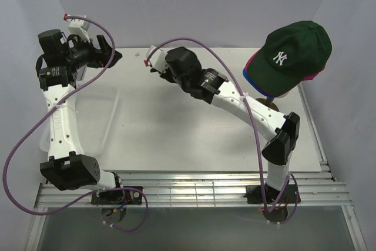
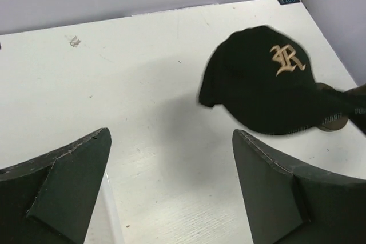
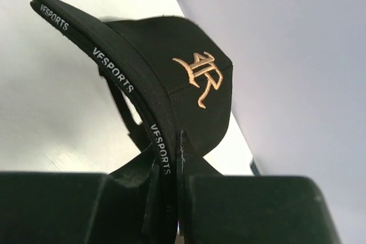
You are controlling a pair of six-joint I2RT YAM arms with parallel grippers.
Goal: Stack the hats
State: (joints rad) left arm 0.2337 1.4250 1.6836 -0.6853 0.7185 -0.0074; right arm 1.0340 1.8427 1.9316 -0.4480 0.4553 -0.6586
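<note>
Brim of black fabric baseball cap [image 3: 197, 98], gold emblem, sits clamped in your right gripper [image 3: 171, 167]; your left gripper [image 2: 171, 135] stands wide apart.

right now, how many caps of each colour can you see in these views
dark green fabric cap with white NY logo: 1
magenta pink fabric cap: 1
royal blue fabric cap: 1
black fabric cap with gold emblem: 1
total: 4

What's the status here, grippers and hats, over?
Left gripper open, empty. Right gripper shut on black cap at the brim. Green cap tops pink cap and blue cap. No obstacle seen.
</note>
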